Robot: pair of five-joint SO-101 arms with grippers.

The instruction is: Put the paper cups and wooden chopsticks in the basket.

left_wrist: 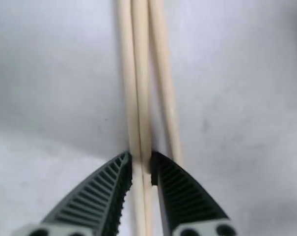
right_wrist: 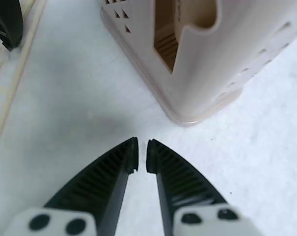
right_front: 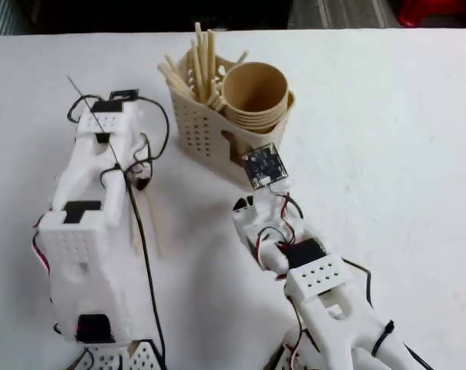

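My left gripper (left_wrist: pixel 141 164) pinches pale wooden chopsticks (left_wrist: pixel 140 73), which run straight ahead along the white counter (left_wrist: pixel 50 73). The cream perforated basket (right_front: pixel 198 135) sits to its right. Right gripper (right_wrist: pixel 142 157) all but closed, empty.

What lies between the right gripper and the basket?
Bare table; the right wrist view shows the right gripper apart from the basket, nothing lying in the gap.
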